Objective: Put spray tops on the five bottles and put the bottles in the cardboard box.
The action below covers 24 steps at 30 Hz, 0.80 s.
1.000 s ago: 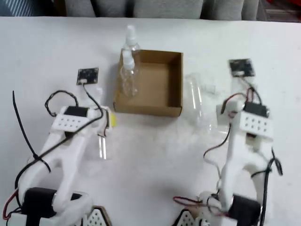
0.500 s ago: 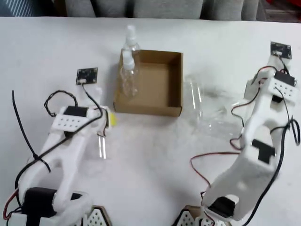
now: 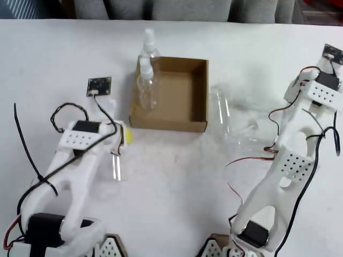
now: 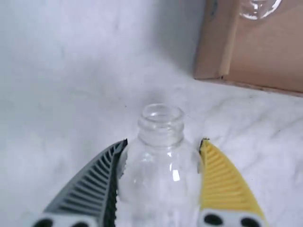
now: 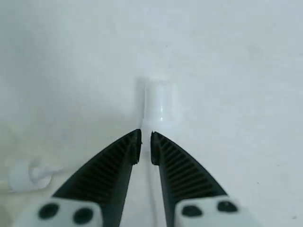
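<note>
My left gripper (image 4: 162,143) is shut on a clear bottle (image 4: 160,156) with no top, grey finger on one side and yellow on the other; in the high view it sits left of the cardboard box (image 3: 196,124). One topped bottle (image 3: 146,84) stands inside the box, and another (image 3: 149,45) stands just behind it. Two clear bottles (image 3: 221,111) (image 3: 247,140) lie right of the box. My right gripper (image 5: 146,138) is just short of a white spray top (image 5: 160,101) at the table's far right, where the right arm (image 3: 320,92) stretches out.
Another small white spray part (image 5: 21,176) lies on the table close to my right gripper. The box's near corner (image 4: 213,56) is just beyond the held bottle. Both arm bases stand at the front edge, with loose cables around them.
The right arm swung from beside the lying clear bottles out to the far right of the table. The left arm and its bottle have not moved.
</note>
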### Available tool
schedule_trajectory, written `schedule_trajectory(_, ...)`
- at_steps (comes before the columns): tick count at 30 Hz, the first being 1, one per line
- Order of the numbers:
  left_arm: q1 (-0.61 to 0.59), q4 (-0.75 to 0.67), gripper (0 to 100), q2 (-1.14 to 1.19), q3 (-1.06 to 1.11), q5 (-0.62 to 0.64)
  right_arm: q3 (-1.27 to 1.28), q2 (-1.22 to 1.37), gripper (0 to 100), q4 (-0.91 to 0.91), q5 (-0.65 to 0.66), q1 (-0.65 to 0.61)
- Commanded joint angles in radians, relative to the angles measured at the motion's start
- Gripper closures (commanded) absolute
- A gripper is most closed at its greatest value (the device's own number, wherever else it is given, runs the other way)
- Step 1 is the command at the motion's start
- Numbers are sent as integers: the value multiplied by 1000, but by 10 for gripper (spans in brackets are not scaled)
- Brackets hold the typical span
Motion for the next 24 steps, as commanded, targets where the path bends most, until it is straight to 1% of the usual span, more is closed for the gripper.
schedule_trajectory(1, -8, -23, 980, -45, -8, -6, -218, 58, 896, 73, -34, 13)
schedule_trajectory(3, -8, -23, 980, -45, -8, -6, -272, 94, 878, 97, -34, 10)
schedule_trajectory(8, -8, -23, 980, -45, -8, -6, -347, 180, 902, 96, -34, 7)
schedule_trajectory(18, -8, -23, 980, -42, -8, -6, -373, 263, 862, 96, -26, -4)
schedule_trajectory(21, -8, -23, 980, -41, -8, -6, -373, 259, 898, 96, -26, -1)
schedule_trajectory(24, -8, -23, 980, -41, -8, -6, -377, 255, 967, 94, -25, 1)
